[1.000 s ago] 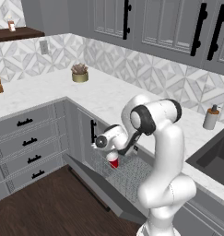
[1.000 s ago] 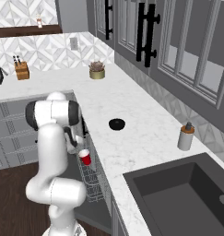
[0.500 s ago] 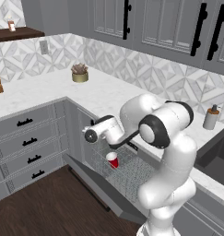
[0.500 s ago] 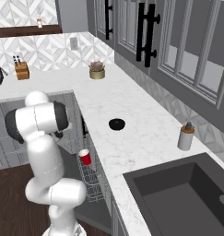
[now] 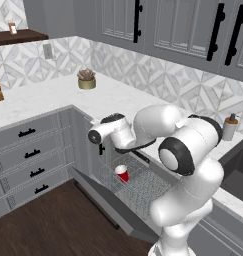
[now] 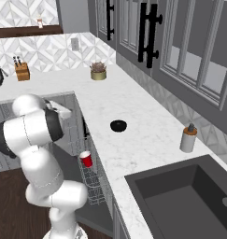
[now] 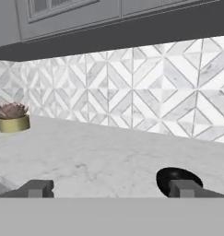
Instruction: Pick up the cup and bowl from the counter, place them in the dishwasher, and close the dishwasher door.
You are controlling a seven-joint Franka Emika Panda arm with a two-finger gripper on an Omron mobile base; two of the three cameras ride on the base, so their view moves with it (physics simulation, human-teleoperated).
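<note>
The cup (image 5: 122,174) stands upright in the wire rack (image 5: 138,182) of the dishwasher (image 6: 91,179), red with a white rim, free of the gripper; no print or label can be read on it. The dishwasher door (image 5: 110,205) hangs dropped open below the rack, out over the dark wood floor (image 5: 48,222). The bowl (image 6: 118,125) sits on the counter (image 6: 133,140), black and low, well apart from the cup, and it shows beyond the right fingertip in the hand view. The gripper (image 7: 111,188) is raised to counter height in front of the cabinet edge, its fingers (image 7: 37,188) spread wide apart with nothing between them. Farther off stand a potted succulent (image 5: 86,79) near the patterned tile wall, a soap dispenser (image 6: 188,138) beside the sink (image 6: 189,200), and a knife block (image 6: 22,70). No writing is legible anywhere.
</note>
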